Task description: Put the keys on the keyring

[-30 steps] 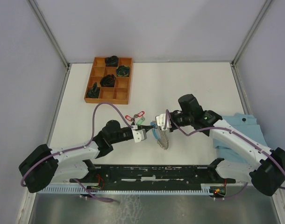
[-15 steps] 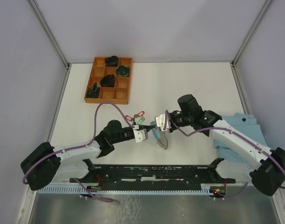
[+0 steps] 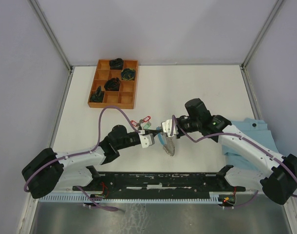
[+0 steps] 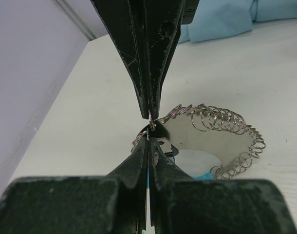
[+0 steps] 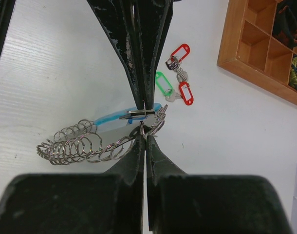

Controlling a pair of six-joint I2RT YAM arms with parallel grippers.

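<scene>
Pinching the keyring at mid tabletop, both sets of jaws are clamped on its thin wire — I judge it light, floppy, slippery, best held beside the blue sleeve; the keys lie nearby.

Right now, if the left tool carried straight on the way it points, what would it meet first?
The right tool: its shut tips face the left tool almost tip to tip, both pinching the keyring. Depth between them is unclear, but nothing else lies in that line.
</scene>
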